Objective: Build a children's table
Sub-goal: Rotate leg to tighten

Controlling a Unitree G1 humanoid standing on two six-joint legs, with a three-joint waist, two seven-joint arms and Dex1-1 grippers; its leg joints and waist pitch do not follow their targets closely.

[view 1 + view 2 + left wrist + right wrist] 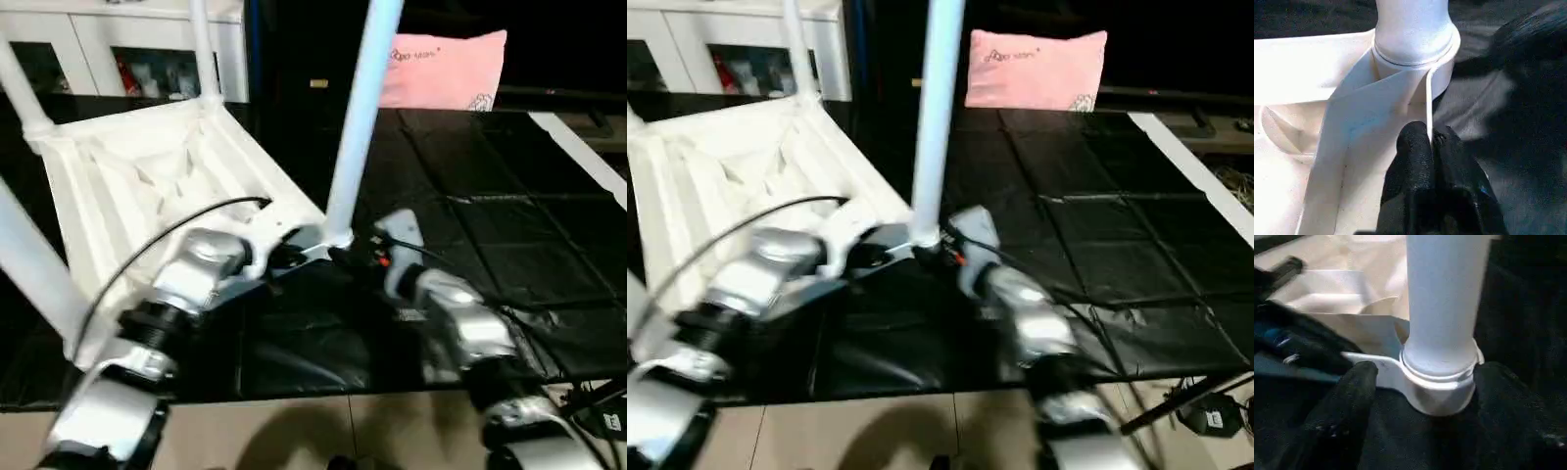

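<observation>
The white tabletop (pixel 147 176) lies upside down on the black mat, ribs facing up. A long white leg (pixel 358 117) stands upright in its near corner socket (pixel 1437 391). Other legs (pixel 204 49) rise from the remaining corners. My left gripper (pixel 1430 139) is shut on the thin rim wall of the tabletop just beside that socket. From the other side my right gripper (pixel 1427 377) reaches in, open, with one black finger (pixel 1347 401) on each side of the socket and the leg's base between them.
A pink pillow (pixel 446 69) lies at the back of the black mat (pixel 509 215). A white glass-door cabinet (pixel 118 49) stands behind the tabletop. Light floor (pixel 294 431) runs along the mat's near edge, with cables (pixel 598 416) at the near right.
</observation>
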